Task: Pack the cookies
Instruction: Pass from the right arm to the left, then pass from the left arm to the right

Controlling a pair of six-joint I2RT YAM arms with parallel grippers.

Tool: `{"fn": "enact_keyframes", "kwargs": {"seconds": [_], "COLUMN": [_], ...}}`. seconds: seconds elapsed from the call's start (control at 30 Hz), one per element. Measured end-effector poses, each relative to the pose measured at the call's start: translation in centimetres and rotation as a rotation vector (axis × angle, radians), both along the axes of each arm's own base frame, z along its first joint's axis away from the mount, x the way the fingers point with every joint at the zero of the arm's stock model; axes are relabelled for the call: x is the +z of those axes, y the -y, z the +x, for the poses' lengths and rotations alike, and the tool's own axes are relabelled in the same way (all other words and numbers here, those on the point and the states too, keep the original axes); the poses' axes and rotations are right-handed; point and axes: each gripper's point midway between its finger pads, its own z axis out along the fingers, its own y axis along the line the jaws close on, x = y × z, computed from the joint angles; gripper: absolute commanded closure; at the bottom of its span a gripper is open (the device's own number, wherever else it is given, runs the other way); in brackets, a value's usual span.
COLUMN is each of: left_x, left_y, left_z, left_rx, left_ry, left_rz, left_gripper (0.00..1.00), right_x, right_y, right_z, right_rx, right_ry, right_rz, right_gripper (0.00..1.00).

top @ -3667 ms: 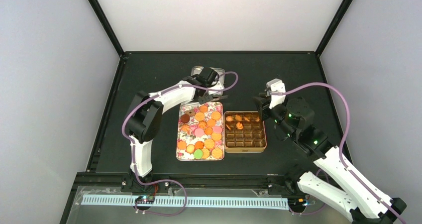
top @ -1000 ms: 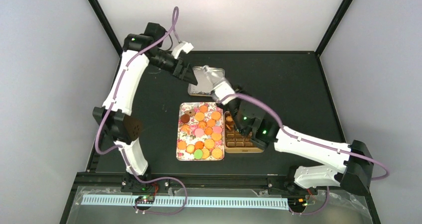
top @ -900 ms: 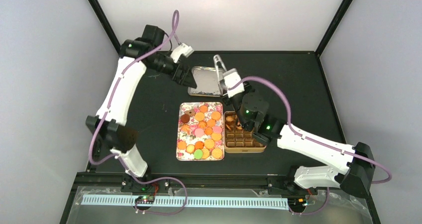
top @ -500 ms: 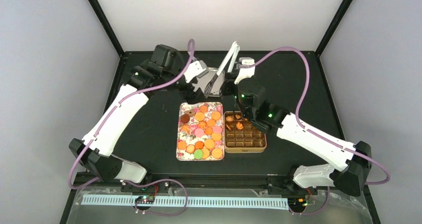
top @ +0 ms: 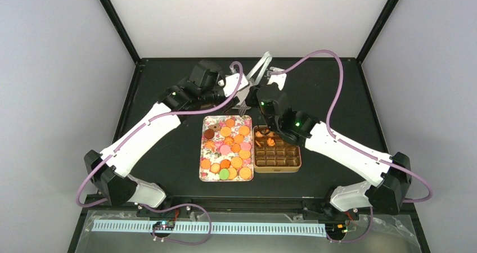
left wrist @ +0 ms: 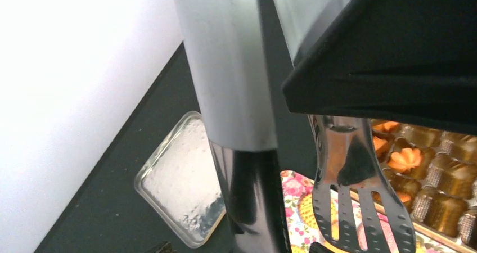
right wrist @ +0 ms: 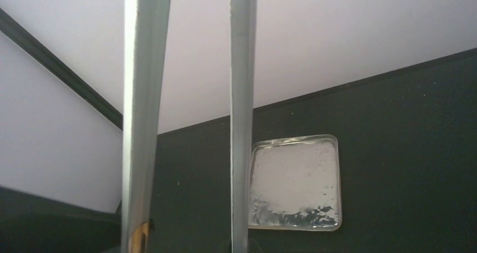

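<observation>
The cookies (top: 226, 147), mostly round and orange, lie on a flowered tray (top: 203, 174). A few more cookies (top: 269, 135) sit in the back compartments of the brown tin (top: 277, 170). Metal tongs (top: 256, 76) are held upright over the back of the table. My right gripper (top: 260, 93) is shut on their lower part. My left gripper (top: 241, 90) is pressed up against the same tongs from the left. In the left wrist view one tong arm (left wrist: 236, 95) fills the middle and the slotted head (left wrist: 360, 208) hangs over the flowered tray's edge. How wide the left jaws stand does not show.
A shallow silver tray (right wrist: 295, 180) lies on the black table behind the flowered tray, also in the left wrist view (left wrist: 180, 180). Both forearms cross above the back half of the table. White walls close in the back and sides.
The right arm has lifted the tongs off the silver tray and stood them up. The left arm has moved a little to the right to meet them.
</observation>
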Motion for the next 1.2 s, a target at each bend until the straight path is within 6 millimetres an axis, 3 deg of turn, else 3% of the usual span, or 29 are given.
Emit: {"fn": "enact_keyframes", "kwargs": {"seconds": [0.17,0.33,0.53,0.7,0.8,0.97,1.1,1.2], "left_x": [-1.3,-3.0,-2.3,-2.0,-1.2,1.0,1.9,1.6], "left_y": [0.0,-1.4,-2.1,-2.1,-1.8,-0.8,0.0,0.7], "left_z": [0.7,1.5,2.4,2.3,1.8,0.4,-1.0,-2.4], "left_rx": [0.051,0.126,0.188,0.194,0.165,0.055,-0.027,-0.088], "left_ry": [0.075,0.103,0.145,0.13,0.092,-0.01,-0.076,-0.136], "left_rz": [0.066,0.141,0.151,0.138,0.093,-0.033,-0.099,-0.121], "left_gripper": [0.67,0.98,0.98,0.98,0.98,0.98,0.99,0.98], "right_x": [-0.7,-0.7,-0.4,0.2,0.3,1.3,4.0,6.0], "right_y": [-0.1,-0.7,-1.2,-1.0,-0.9,-1.1,0.1,-0.2], "right_z": [0.2,0.0,-0.2,-0.8,-1.7,-4.7,-6.0,-7.1], "right_rx": [-0.014,0.011,0.032,0.069,0.128,0.345,0.471,0.573], "right_ry": [-0.038,-0.06,-0.069,-0.028,0.019,0.151,0.272,0.349], "right_rz": [0.028,0.071,0.112,0.134,0.15,0.2,0.276,0.294], "right_gripper": [0.92,0.89,0.78,0.49,0.39,0.34,0.35,0.37]}}
